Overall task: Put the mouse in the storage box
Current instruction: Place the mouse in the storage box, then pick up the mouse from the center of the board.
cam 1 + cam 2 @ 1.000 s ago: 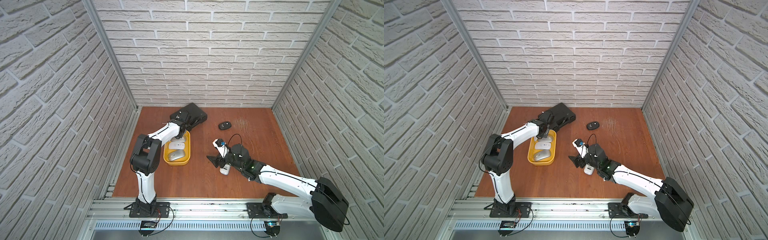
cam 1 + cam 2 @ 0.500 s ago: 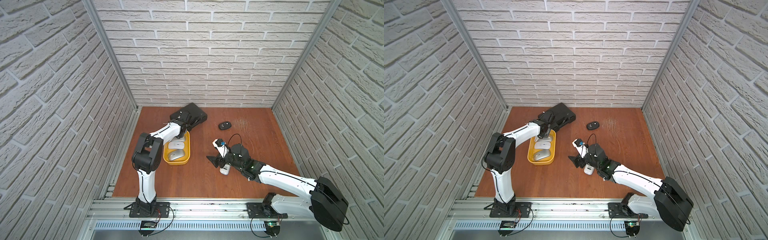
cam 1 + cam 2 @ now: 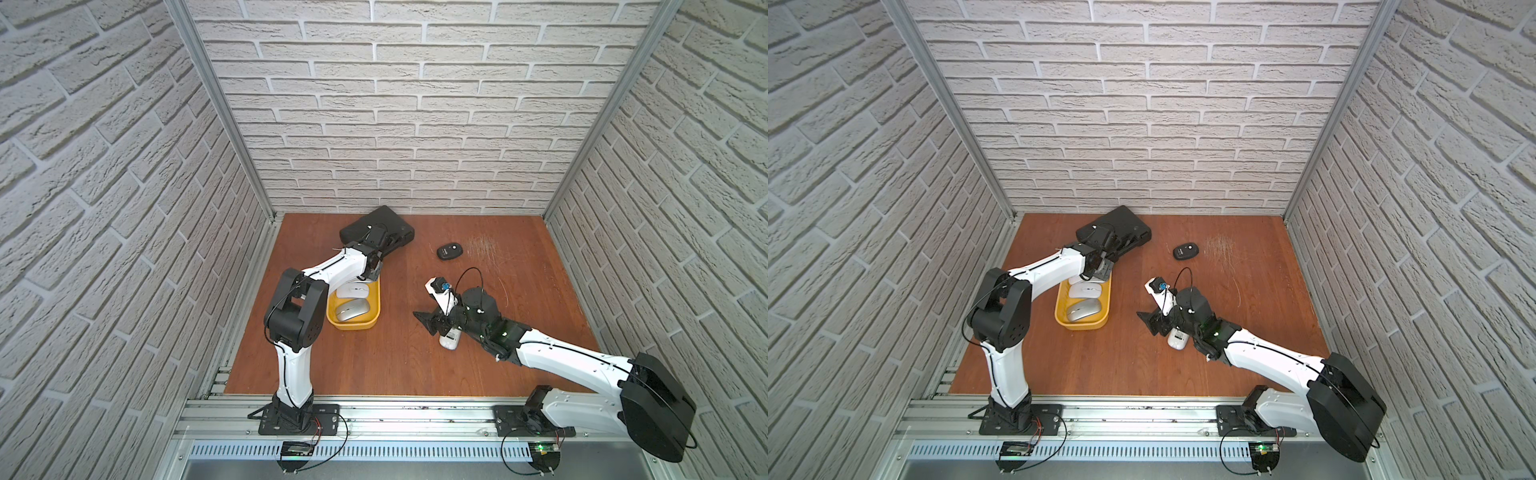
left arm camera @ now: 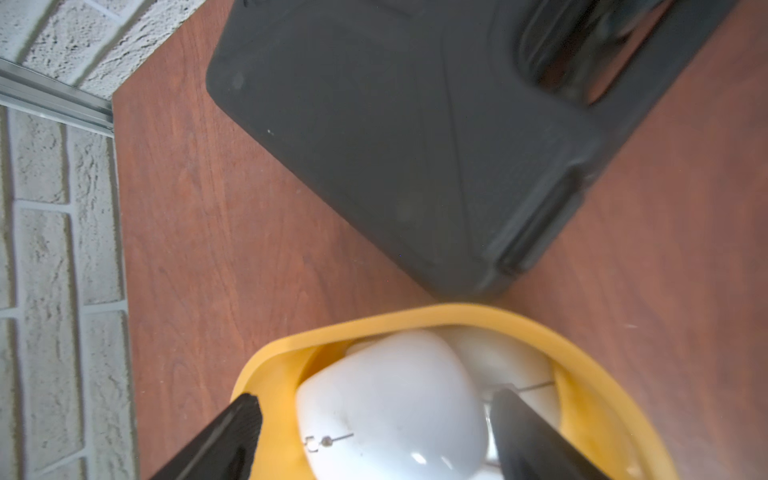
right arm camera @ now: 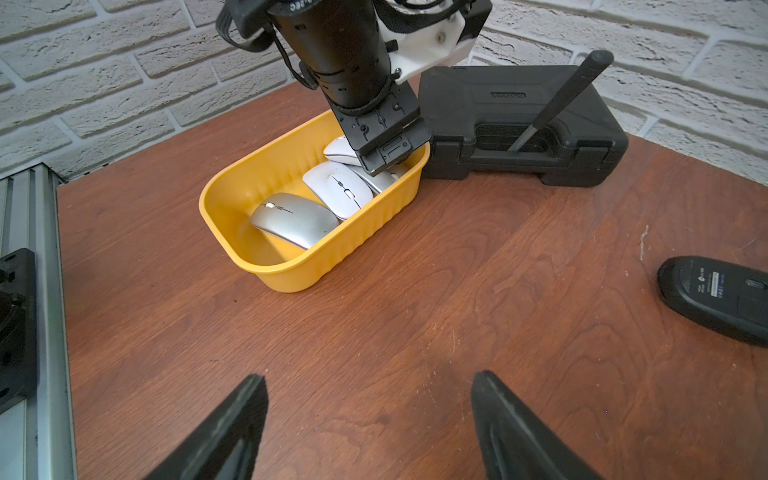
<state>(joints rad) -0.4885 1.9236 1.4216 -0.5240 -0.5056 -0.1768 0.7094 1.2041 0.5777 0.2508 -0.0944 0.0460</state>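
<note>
The yellow storage box (image 3: 374, 321) (image 3: 1105, 320) (image 5: 216, 199) lies at the left of the table with several white and silver mice in it. My left gripper (image 3: 374, 272) (image 4: 376, 399) hangs open over the box's far end. A white mouse (image 4: 390, 407) lies in the box between its fingers, with a gap on each side. A black mouse (image 3: 449, 251) (image 5: 719, 301) lies upside down on the table, further back. My right gripper (image 3: 430, 322) (image 5: 369, 376) stands open and empty over bare wood at mid-table.
A black hard case (image 3: 374, 226) (image 5: 519, 124) with a handle lies just behind the box, against its far end. A white mouse (image 3: 449, 340) (image 3: 1177, 338) lies on the table under the right arm's wrist. Brick walls close in three sides.
My left gripper has opened over the far end of the box and let go of the white mouse. The right arm has not moved.
</note>
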